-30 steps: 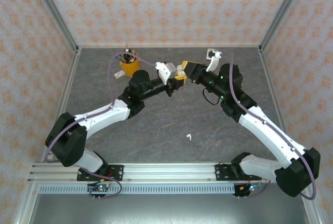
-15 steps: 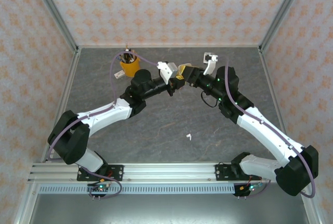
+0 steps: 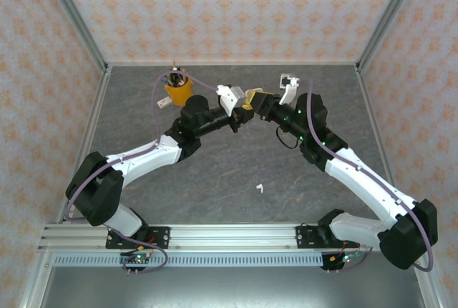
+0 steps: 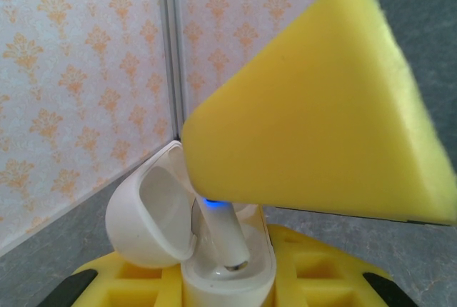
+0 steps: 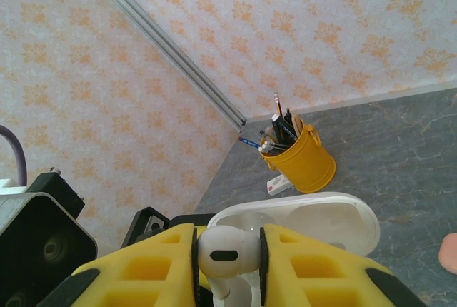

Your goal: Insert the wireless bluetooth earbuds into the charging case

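two arms met over the far middle of the bench [image 3: 215, 172], their tips nearly touching. from above, the left fingers [image 3: 241, 110] and the right fingers [image 3: 252, 98] sat just beside each other, right of a yellow pencil cup [image 3: 177, 92] that stood near the back wall. in the left wrist view the left fingers [image 4: 314, 282] were closed almost fully, gripping the white charging case [image 4: 228, 289] by its lower body; the case stood upright with its lid swung open to the left. a white earbud [image 4: 223, 234] pointed stem-down into the case, the stem's end inside one well and a small blue light showing near the top of the stem, where a big yellow pad of the other arm covered the bud's head. in the right wrist view the right fingers [image 5: 282, 260] were pinched narrowly on that white earbud [image 5: 221, 250], one pad pressed to each side of its head, with the open lid of the charging case [image 5: 307, 221] lying just past it. the pencil cup [image 5: 300, 160] stood further back by the corner. a loose white earbud [image 3: 260, 188] lay on the bench well apart from both arms, nearer their bases. a salmon-pink shape [image 5: 450, 251] was cut off at the right edge, too little of it to tell what it was.
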You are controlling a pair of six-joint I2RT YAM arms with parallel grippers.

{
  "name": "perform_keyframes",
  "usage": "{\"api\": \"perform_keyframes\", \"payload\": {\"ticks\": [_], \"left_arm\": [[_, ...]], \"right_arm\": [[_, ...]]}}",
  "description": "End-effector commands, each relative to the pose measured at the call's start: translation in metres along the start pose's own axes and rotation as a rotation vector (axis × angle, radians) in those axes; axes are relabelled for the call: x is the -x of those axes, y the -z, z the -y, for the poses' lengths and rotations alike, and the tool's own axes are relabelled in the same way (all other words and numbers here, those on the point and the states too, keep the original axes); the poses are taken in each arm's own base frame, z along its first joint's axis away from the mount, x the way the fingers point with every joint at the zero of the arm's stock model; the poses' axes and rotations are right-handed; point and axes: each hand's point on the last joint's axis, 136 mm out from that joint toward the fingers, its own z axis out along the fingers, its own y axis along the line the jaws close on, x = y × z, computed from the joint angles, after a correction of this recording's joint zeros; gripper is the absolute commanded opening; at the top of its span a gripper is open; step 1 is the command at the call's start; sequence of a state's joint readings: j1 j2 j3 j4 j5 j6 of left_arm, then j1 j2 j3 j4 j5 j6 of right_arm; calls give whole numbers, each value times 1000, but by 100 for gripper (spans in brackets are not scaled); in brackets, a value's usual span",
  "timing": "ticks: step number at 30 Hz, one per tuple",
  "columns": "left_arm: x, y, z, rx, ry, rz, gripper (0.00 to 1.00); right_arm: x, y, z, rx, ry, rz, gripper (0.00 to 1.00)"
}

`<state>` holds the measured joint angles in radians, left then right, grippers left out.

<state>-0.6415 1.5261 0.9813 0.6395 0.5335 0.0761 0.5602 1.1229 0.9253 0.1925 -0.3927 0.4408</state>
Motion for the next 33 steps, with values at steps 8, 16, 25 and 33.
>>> {"api": "perform_keyframes", "payload": {"ticks": [8, 16, 25, 33], "left_arm": [[54, 8, 4, 5, -37, 143, 0], [59, 10, 4, 6, -40, 151, 0], [65, 13, 6, 1, -42, 167, 0], [70, 17, 6, 9, -42, 182, 0]], "right_arm": [[-12, 7, 5, -8, 39, -14, 26], [-21, 3, 4, 6, 47, -51, 26], [-45, -8, 13, -17, 84, -110, 26], [-57, -8, 25, -42, 77, -120, 26]]}}
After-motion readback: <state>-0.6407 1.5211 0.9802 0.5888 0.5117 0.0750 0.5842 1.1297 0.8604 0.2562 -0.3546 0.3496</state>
